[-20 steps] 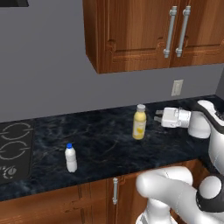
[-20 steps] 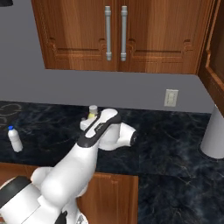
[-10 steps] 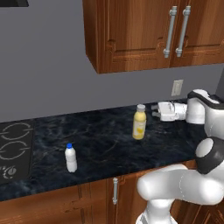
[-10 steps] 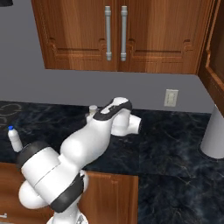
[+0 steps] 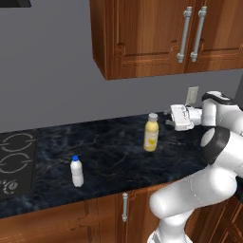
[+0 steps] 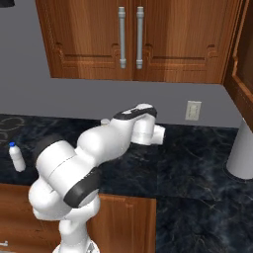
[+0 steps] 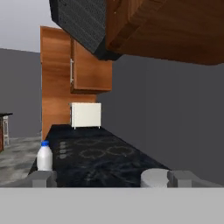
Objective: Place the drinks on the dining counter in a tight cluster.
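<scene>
Holding my fingers [image 7: 183, 177] spread wide with nothing between them, I have the gripper [image 5: 172, 117] levelled beside the juice bottle [image 5: 151, 133], near its cap and just to its right in the left base view, not yet around it; a second ago the hand sat lower and further right, so the arm has swung up and in towards the bottle; along the hand view the whitish cap [image 7: 155, 178] sits low between my fingertips, which I read as the approach being lined up for a sideways grasp; further down the counter [image 5: 109, 156] the small white bottle [image 5: 76, 171] stands well apart, near the cooktop [image 5: 13, 161]; both drinks are upright on this narrow counter under the wall cabinets [image 5: 166, 35], and I cannot see the wine bottle from here; I judge the task barely begun: nothing is lifted, and the next move calls for easing forward until the fingers straddle the bottle before closing.
</scene>
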Available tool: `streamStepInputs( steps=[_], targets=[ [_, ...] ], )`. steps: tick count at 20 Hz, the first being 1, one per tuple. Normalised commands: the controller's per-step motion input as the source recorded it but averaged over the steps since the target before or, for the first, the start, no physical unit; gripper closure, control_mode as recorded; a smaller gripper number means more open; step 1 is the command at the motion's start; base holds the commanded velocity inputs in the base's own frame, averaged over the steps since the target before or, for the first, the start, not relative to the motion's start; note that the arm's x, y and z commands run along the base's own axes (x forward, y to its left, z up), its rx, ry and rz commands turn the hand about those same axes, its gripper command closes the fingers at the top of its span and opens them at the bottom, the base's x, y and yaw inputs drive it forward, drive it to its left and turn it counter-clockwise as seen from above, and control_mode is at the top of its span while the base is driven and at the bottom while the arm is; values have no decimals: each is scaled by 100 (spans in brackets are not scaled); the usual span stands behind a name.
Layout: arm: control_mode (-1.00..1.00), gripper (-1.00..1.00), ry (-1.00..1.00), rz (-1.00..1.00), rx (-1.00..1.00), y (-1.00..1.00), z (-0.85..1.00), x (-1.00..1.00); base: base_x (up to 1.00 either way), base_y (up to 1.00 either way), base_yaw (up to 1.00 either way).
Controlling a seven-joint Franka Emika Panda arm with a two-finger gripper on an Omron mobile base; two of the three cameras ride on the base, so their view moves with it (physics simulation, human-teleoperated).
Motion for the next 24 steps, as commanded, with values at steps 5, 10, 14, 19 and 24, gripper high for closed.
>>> streamStepInputs(
  steps=[5,10,14,19,24],
  targets=[
    [-100,-100,-17,0,-12,0,-8,22,0,0,0],
    [-100,-100,-3,0,-4,0,-5,17,0,0,0],
    [-100,-100,0,0,0,0,-11,6,0,0,0],
    [-100,-100,5,0,0,2,-14,11,0,0,0],
    [-100,-100,3,0,0,6,-5,18,0,0,0]
  ],
)
